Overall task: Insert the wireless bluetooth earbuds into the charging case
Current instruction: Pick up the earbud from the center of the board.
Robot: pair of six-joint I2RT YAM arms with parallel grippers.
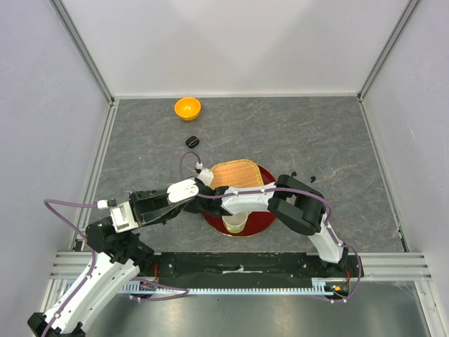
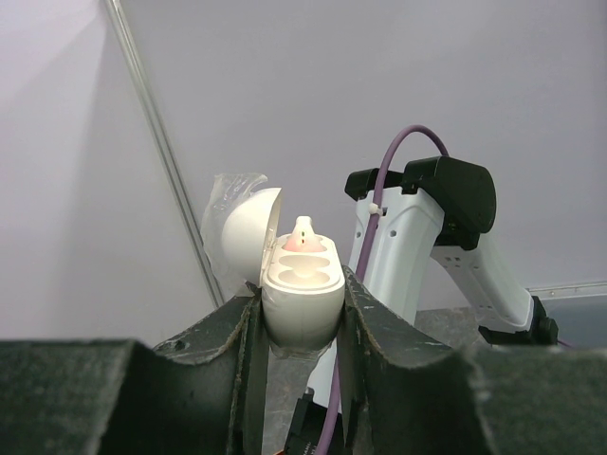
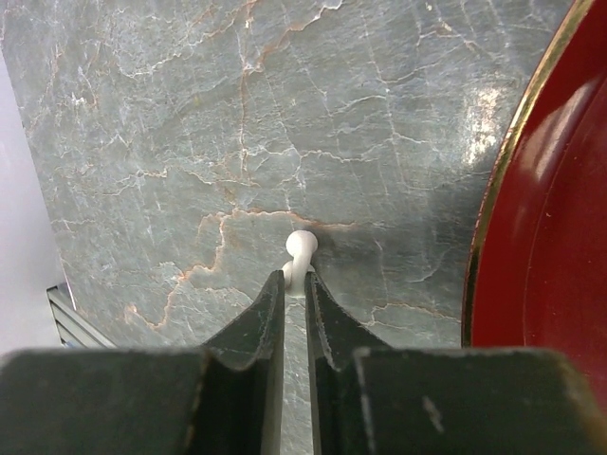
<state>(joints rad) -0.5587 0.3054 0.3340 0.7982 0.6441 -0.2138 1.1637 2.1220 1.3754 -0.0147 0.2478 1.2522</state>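
My left gripper [image 2: 302, 313] is shut on the white charging case [image 2: 302, 284] and holds it upright with its lid [image 2: 245, 232] swung open. One white earbud [image 2: 303, 235] sits in the far socket; the near socket is empty. In the top view the case [image 1: 182, 189] is just left of the red plate. My right gripper [image 3: 295, 280] is shut on a second white earbud [image 3: 301, 245], pinched at its tips close over the grey table. From above, the right gripper [image 1: 205, 181] is right beside the case.
A red plate [image 1: 261, 223] carries a woven tray [image 1: 235, 175] and a pale cup [image 1: 235, 223]. An orange bowl [image 1: 187, 107] and a small black case [image 1: 191, 141] lie farther back. Two tiny black specks [image 1: 293, 175] lie right of the plate. The plate's rim [image 3: 493, 218] shows at the right.
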